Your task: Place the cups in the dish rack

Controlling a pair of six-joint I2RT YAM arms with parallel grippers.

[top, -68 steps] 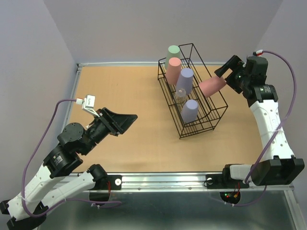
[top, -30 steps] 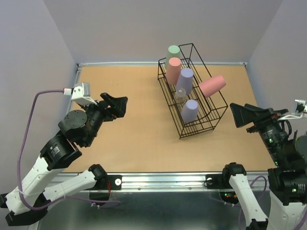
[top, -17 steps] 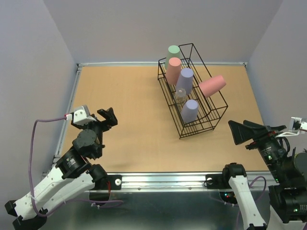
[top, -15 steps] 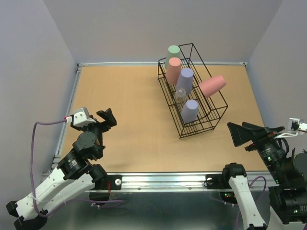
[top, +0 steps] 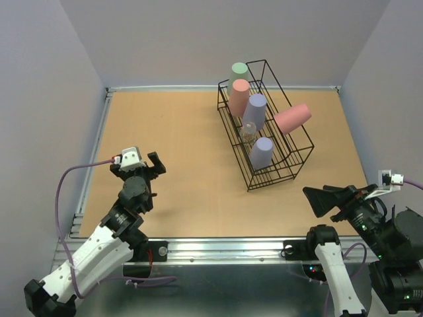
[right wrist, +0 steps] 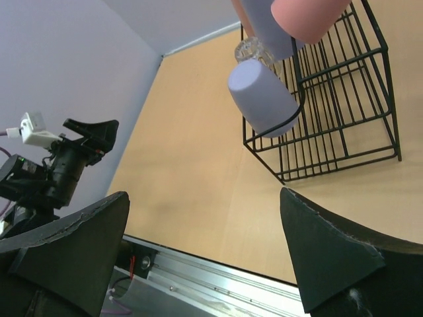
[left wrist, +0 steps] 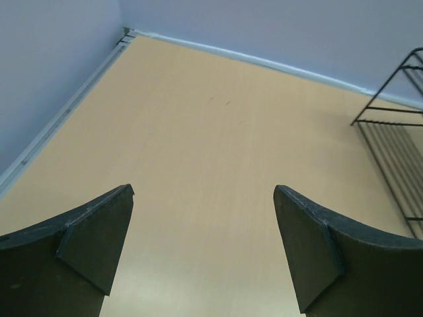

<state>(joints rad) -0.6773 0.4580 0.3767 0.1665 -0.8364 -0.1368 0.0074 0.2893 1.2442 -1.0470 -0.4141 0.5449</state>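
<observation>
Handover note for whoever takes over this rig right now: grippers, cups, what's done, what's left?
Left gripper: open, empty, above the table.
Right gripper: open, empty, at the near right.
Dish rack holds the green cup, salmon cup, upper lavender cup, clear cup and lower lavender cup. The second salmon cup lies tilted on its right top rail.
Done: all six loaded.
Left: perhaps seating the tilted cup.

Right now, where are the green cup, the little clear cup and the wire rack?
pale green cup [top: 238, 69], top view, on its flat top end.
clear cup [top: 248, 133], top view, on its side, mid-rack.
dish rack [top: 250, 189], top view, on its near bottom corner wire.
</observation>
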